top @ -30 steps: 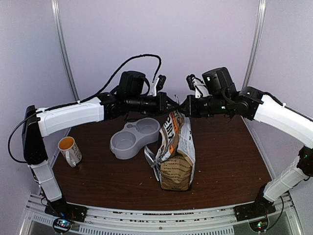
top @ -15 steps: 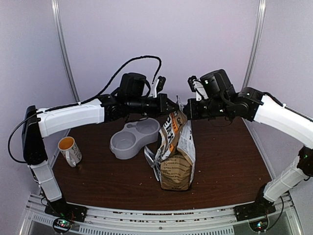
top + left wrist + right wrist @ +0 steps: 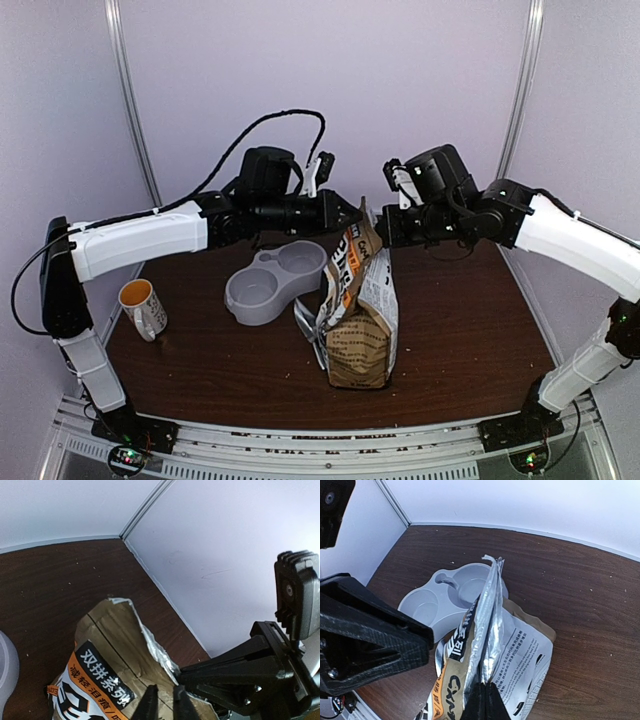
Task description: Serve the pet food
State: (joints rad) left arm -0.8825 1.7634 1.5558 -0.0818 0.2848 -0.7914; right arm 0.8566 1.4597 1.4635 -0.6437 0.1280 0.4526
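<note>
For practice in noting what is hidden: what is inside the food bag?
At the mouth of the bag only silver foil lining shows; its walls hide any contents.

The top external camera looks down from high behind the robot, set wide enough to take in the whole table (image 3: 470,340). The two wrist cameras sit close in and face each other from left and right. They share the torn top of the pet food bag (image 3: 105,647) (seen from overhead too).

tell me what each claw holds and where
Right claw: the pet food bag, pinched at its open top edge. Left claw: at the bag's top too, jaws slightly apart; a grip cannot be told.
</note>
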